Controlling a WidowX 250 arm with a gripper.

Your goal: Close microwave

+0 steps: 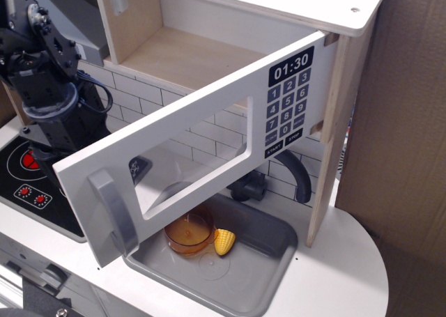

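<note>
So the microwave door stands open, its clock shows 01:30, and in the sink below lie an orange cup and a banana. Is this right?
Not quite. Beside the orange cup in the sink lies a piece of yellow corn, not a banana. The observation.image view shows it. The microwave door is open and its clock reads 01:30.

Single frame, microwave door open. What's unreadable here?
- Gripper: robot arm visible, but its fingers sit behind the microwave door; state unknown.
- Hob: cut off by the left edge.
- Sink: far left part hidden by the door.
- Microwave cavity: top cropped.
</note>
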